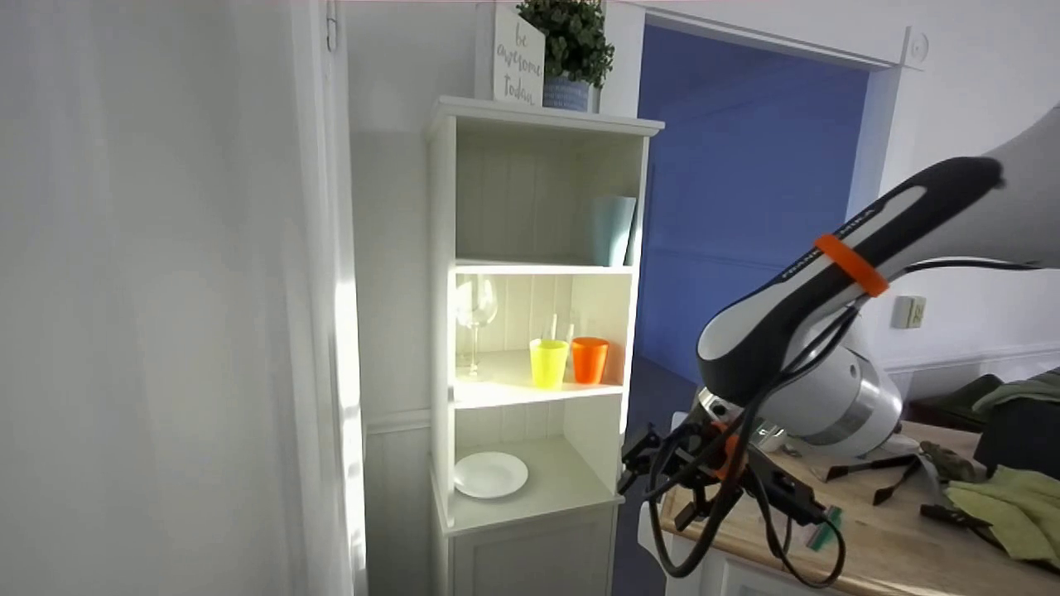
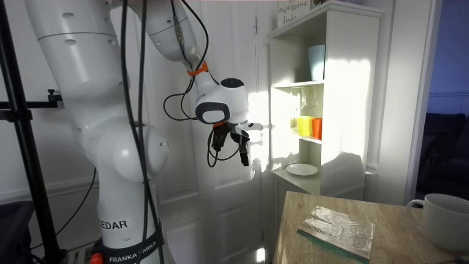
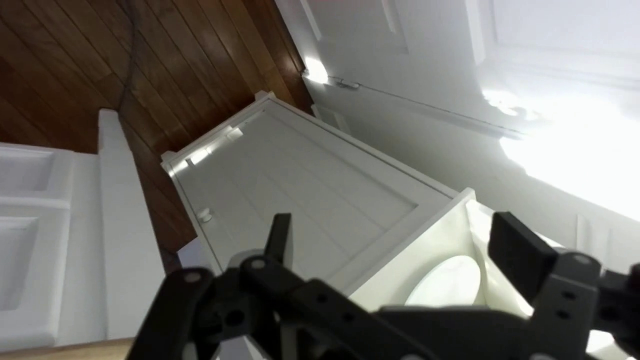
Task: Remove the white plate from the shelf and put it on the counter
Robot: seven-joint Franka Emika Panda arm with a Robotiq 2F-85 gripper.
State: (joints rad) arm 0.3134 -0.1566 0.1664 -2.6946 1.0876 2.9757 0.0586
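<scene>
An awkward pick ahead

My claw stands spread wide, grasping nothing; the plate lies flat ahead, well apart from it, in the lowest bay of the shelf. Its low rim could make me shove it inward; a crooked entry could clip the shelf. A sunlit door backs the claw; off to its side, the wooden table carries a bag and mug.

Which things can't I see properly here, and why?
White plate: lower part hidden by the gripper in the wrist view.
White mug: right side cut off by the right edge in an exterior view; inside bottom hidden by its wall.
Potted plant: top cut off by the upper edge in an exterior view.
</scene>
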